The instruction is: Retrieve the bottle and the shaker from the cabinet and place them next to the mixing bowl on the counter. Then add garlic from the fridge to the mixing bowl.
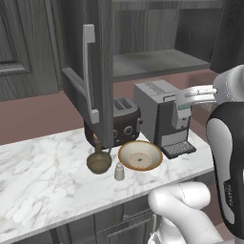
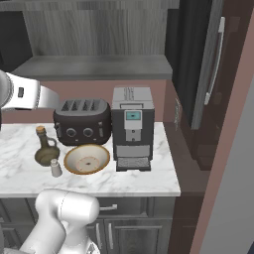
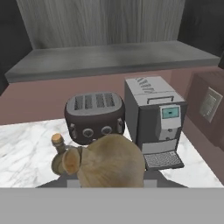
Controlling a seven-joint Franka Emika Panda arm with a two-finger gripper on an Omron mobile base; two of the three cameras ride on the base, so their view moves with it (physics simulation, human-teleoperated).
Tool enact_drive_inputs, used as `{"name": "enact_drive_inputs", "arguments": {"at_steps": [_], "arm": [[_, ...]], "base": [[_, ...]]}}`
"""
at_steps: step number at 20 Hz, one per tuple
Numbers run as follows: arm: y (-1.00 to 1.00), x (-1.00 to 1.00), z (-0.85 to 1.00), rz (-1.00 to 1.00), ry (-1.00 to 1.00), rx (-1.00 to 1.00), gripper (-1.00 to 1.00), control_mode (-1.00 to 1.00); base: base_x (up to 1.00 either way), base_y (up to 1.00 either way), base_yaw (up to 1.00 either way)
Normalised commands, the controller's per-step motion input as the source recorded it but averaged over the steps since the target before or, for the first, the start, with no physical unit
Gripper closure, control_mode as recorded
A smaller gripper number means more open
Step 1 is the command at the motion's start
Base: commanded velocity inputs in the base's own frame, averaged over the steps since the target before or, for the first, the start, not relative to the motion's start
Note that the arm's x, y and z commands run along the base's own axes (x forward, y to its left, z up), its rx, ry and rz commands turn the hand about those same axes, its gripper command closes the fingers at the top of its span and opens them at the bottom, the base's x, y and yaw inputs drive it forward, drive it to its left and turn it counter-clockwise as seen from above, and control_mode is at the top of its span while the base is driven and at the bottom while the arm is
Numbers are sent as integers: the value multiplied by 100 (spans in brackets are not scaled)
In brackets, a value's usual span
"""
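Garlic (image 3: 111, 161) is sitting clamped in the gripper, probably for carrying toward the mixing bowl (image 1: 140, 155), since bottle (image 1: 99, 159) and shaker (image 1: 119, 171) are already standing beside it.

Bottle, shaker and bowl grouped on the marble bench (image 2: 149, 181).
Shaker (image 2: 56, 168) stands between bottle (image 2: 46, 147) and bowl (image 2: 87, 159); toaster (image 2: 82, 120) and coffee machine (image 2: 132, 127) behind.
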Motion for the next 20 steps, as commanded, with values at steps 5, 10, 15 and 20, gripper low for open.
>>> {"name": "enact_drive_inputs", "arguments": {"at_steps": [5,10,15,20], "arm": [[0,35,3,0,19,0,100,-100],[0,49,5,0,30,0,100,-100],[0,7,0,0,4,0,100,-100],[-7,4,-53,0,-7,0,100,-100]], "base": [[0,0,0],[0,0,0],[0,0,0],[0,0,0]]}}
